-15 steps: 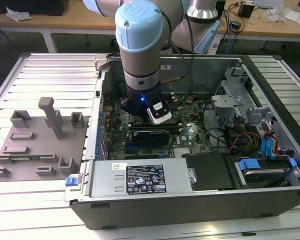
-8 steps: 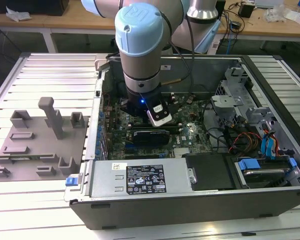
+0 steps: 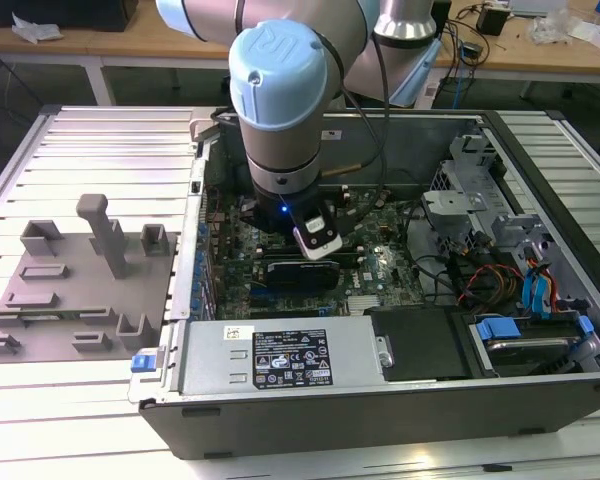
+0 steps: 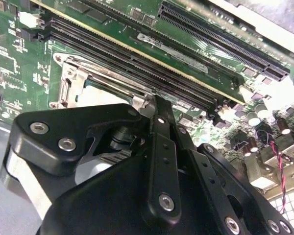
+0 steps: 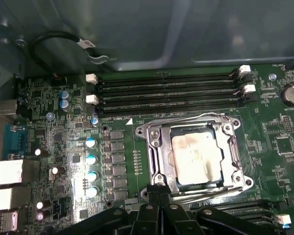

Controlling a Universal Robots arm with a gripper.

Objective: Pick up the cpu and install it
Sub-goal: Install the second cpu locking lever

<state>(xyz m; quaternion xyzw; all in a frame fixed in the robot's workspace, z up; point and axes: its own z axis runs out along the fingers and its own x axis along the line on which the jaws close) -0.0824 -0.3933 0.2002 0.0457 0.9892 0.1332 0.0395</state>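
Observation:
The cpu (image 5: 196,156), a pale silvery square chip, lies flat inside the metal socket frame (image 5: 154,147) on the green motherboard (image 5: 68,147). My gripper (image 5: 157,188) hovers at the edge of that frame, beside the cpu and not on it. Its black fingers are pressed together with nothing between them. In the second wrist view the gripper (image 4: 157,105) tapers to a point right at the socket frame (image 4: 71,83). In the exterior view the arm's wrist (image 3: 280,100) hangs over the left part of the open computer case (image 3: 380,400).
Memory slots (image 5: 166,90) run alongside the socket. Capacitors (image 5: 90,159) and rear ports (image 5: 7,183) stand nearby. The power supply (image 3: 280,360), a drive cage (image 3: 470,200) and cables (image 3: 500,280) fill the case. A grey plastic fixture (image 3: 80,280) sits on the exterior view's left.

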